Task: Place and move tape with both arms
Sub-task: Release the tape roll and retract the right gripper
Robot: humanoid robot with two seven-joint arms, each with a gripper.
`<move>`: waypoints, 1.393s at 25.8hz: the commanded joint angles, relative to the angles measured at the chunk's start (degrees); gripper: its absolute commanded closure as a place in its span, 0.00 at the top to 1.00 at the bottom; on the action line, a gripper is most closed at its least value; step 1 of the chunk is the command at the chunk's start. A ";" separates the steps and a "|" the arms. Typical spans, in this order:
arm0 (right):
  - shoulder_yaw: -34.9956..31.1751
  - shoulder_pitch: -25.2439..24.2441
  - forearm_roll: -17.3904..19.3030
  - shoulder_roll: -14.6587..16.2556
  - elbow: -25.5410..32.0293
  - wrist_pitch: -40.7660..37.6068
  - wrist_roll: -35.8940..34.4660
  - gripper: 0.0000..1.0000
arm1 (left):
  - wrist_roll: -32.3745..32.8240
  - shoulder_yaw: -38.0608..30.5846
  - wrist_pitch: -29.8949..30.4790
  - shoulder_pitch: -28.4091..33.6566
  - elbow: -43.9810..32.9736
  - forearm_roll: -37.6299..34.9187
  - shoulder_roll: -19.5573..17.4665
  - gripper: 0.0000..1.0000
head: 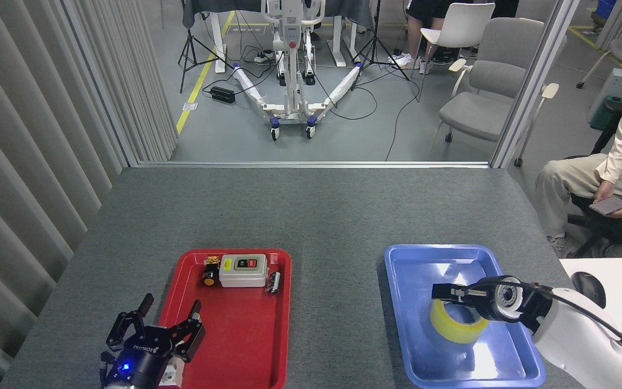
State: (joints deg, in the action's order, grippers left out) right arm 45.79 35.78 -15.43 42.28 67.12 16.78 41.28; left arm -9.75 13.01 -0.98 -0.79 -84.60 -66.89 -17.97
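The tape point(454, 327), a yellow translucent roll, lies low in the blue tray point(413, 259), at or just above its floor. My right gripper point(443, 293) reaches in from the right. Its black fingers are open at the roll's upper rim and hide part of it. My left gripper point(170, 310) is at the bottom left, over the left edge of the red tray point(235, 346). It stands open with its fingers spread and nothing between them.
At the far end of the red tray are a grey switch box point(243, 270), a small yellow-and-black part point(210, 274) and a dark connector point(274, 282). A person point(608, 183) sits past the table's right edge, beside a white desk point(613, 275).
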 commanded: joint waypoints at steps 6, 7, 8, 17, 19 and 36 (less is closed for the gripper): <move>-26.54 -18.55 -5.31 5.09 6.18 -23.55 -15.79 1.00 | -0.09 -0.01 0.80 0.00 0.05 0.00 -0.31 0.99; -31.11 -22.68 -7.86 4.39 6.79 -30.14 -19.92 1.00 | -0.09 -0.01 0.80 0.00 0.05 -0.08 -0.31 0.99; -34.81 -26.28 -10.76 3.60 7.15 -36.82 -24.05 1.00 | -0.09 -0.01 0.80 0.17 0.05 0.00 -0.39 0.99; -46.76 -40.87 -36.33 -3.26 15.49 -49.03 -48.13 1.00 | -0.62 -0.09 0.63 0.70 -0.30 -0.08 -0.75 0.99; -48.08 -44.30 -40.38 -4.58 18.92 -47.01 -52.18 1.00 | -0.62 -0.09 0.63 0.70 -0.22 -0.08 -0.48 0.99; -43.60 -49.31 -51.28 -12.31 27.45 -8.16 -53.49 1.00 | -0.35 -1.41 -0.25 1.05 0.05 -0.08 1.01 0.99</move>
State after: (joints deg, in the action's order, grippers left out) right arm 2.05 -13.81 -66.81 30.32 94.94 8.01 -12.25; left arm -10.02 12.01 -1.09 0.24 -84.72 -66.99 -17.22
